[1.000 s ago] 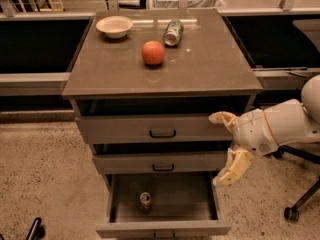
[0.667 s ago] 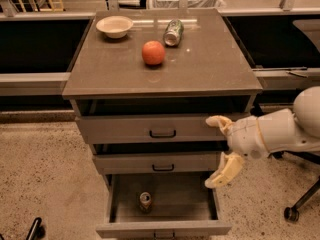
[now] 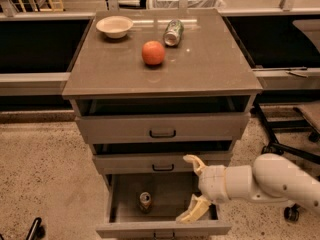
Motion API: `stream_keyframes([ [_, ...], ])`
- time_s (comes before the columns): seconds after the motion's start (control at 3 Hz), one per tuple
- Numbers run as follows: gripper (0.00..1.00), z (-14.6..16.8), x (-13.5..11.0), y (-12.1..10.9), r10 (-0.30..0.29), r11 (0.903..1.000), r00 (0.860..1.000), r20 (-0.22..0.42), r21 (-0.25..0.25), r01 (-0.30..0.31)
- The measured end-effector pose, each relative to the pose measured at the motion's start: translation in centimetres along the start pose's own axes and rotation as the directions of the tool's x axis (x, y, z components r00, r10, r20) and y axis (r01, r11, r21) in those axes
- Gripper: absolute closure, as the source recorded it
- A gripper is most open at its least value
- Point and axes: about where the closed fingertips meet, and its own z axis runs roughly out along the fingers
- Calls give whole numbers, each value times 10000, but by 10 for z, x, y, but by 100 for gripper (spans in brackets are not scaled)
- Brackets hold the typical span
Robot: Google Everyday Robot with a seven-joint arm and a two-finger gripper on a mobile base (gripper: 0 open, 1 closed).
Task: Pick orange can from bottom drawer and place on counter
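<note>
**Reach stage: can not yet grasped**

Bottom drawer [image 3: 170,191], pulled out: one orange can [image 3: 145,202], upright, left of centre, nothing else seen inside. My gripper [image 3: 186,189], just right of the can over the drawer: fingers spread wide, holding nothing. Next move, as I judge it: shift left and lower to straddle the can, then close. Counter [image 3: 200,74] holds a white bowl [image 3: 114,26], an orange fruit [image 3: 153,52] and a green-and-white can [image 3: 173,32] on its side

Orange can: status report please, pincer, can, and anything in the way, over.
Pincer open, over right side of open bottom drawer. Orange can upright on drawer floor, left of pincer, not gripped. Nothing between them.
</note>
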Motion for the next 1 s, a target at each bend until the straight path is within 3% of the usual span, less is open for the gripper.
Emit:
stream_keyframes([
  [0.33, 0, 9, 10, -15, 103, 9981, 9999, 72, 606, -107],
  [0.67, 0, 23, 19, -24, 138, 9999, 9998, 119, 10, -138],
  [1.0, 0, 55, 42, -54, -194, 9991, 9963, 832, 380, 163],
])
